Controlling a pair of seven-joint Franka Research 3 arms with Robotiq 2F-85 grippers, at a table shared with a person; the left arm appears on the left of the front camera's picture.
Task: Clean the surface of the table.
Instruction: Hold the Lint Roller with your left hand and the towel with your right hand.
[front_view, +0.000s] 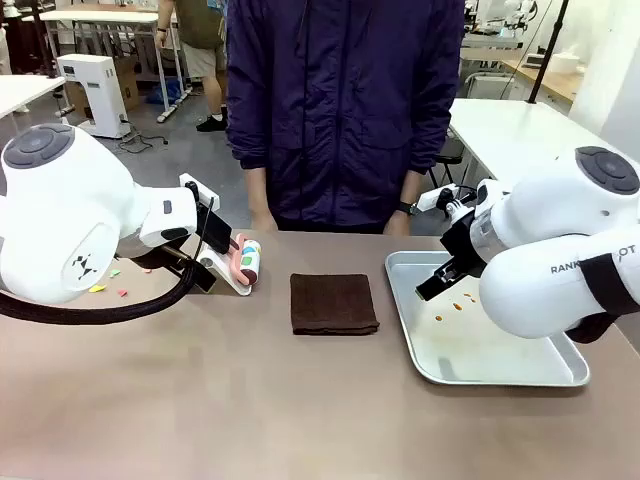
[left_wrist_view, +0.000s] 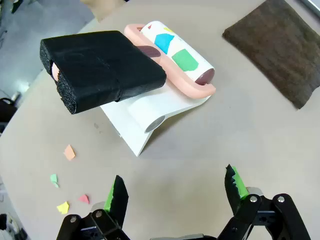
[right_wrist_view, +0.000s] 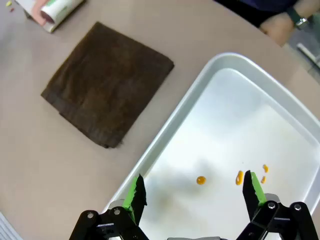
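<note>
With your left gripper (left_wrist_view: 175, 192) and right gripper (right_wrist_view: 195, 192) both released above the table (front_view: 250, 400), you may knock the lint roller (left_wrist_view: 175, 55), at 12 o'clock of the left one, off its stand (left_wrist_view: 150, 112) by a crooked approach.

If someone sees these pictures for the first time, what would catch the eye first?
Likely the pink-handled lint roller, coloured patches on its roll, resting on a white stand at the left of the table. Then the dark brown cloth at the middle, and the silver tray at the right with small orange spots inside.
</note>
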